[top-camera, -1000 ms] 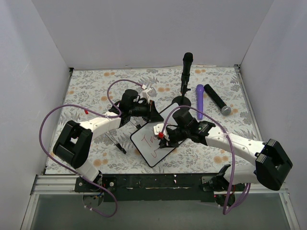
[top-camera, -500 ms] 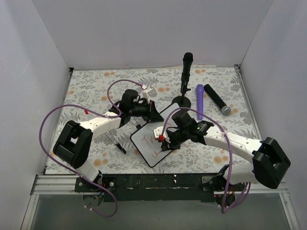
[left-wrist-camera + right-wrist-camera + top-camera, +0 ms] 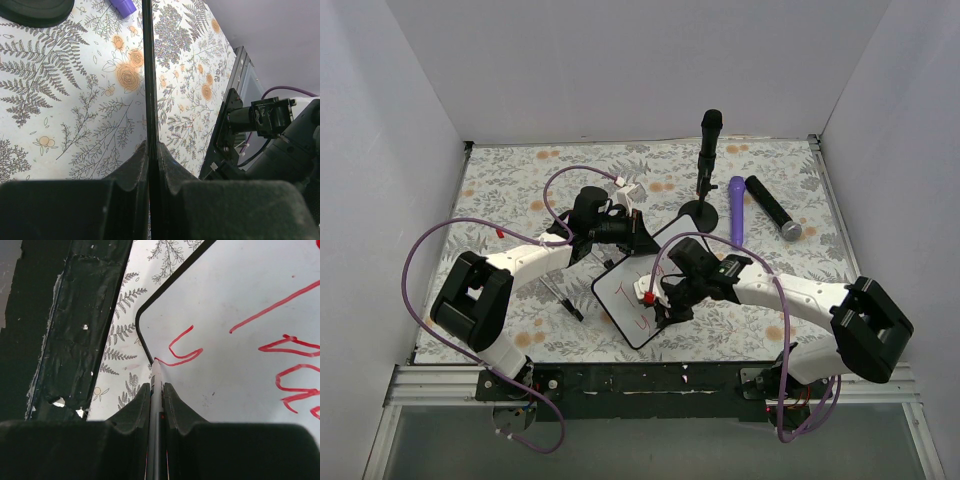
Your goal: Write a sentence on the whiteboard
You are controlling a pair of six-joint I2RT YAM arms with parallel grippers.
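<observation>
The whiteboard (image 3: pixel 618 292) lies slanted on the floral cloth between both arms. Red strokes of the sentence (image 3: pixel 642 322) run across it. My left gripper (image 3: pixel 638 233) is shut on the board's far edge; in the left wrist view the thin black frame (image 3: pixel 148 75) runs straight into the gripper (image 3: pixel 151 147). My right gripper (image 3: pixel 156 387) is shut on a marker (image 3: pixel 156 376). The marker's tip touches the whiteboard (image 3: pixel 240 300) near its rounded corner, at the end of a fresh red stroke (image 3: pixel 182 352). From above, the right gripper (image 3: pixel 658 302) hovers over the board's near half.
A black microphone on a round stand (image 3: pixel 706 150) rises at the back centre. Beside it lie a purple cylinder (image 3: pixel 736 210) and a black one with a grey end (image 3: pixel 772 207). A black pen (image 3: pixel 563 300) lies left of the board. The black front rail (image 3: pixel 65 330) is close by.
My right gripper has carried the marker left and nearer along the board, leaving a new low red stroke. The left gripper and the board have stayed put.
</observation>
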